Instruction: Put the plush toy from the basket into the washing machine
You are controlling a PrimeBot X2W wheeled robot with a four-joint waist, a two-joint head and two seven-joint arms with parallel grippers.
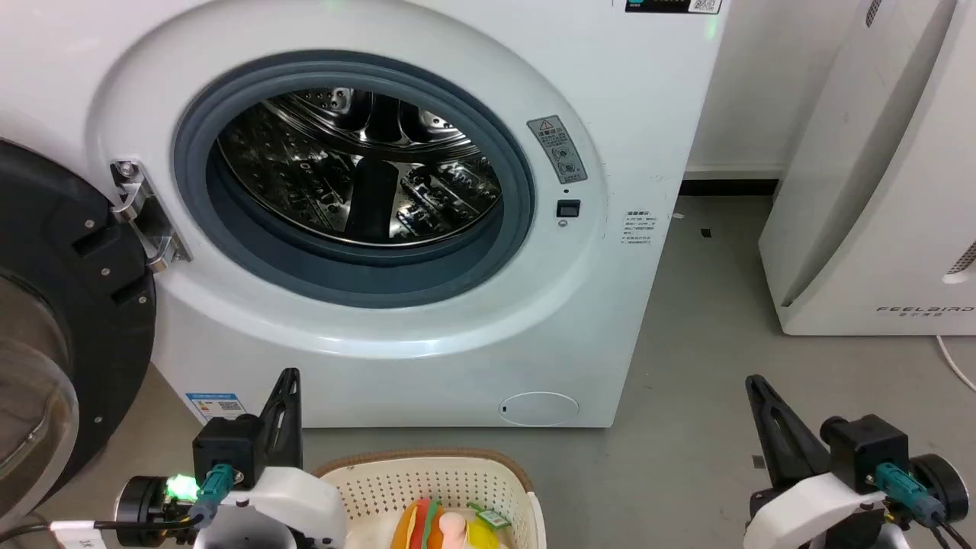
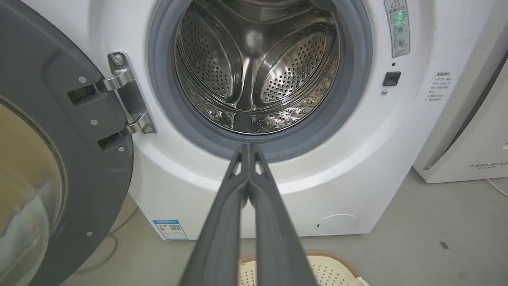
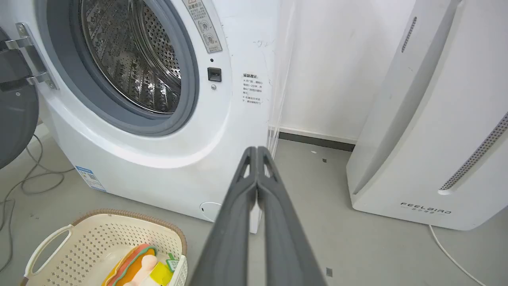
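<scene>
While the toy lies in the basket near the open washer, left gripper and right gripper flank the basket, jaws pressed together.

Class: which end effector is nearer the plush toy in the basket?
Left. The left end effector stands just left of the basket, close to the plush toy; the right end effector is well off to its right.
</scene>
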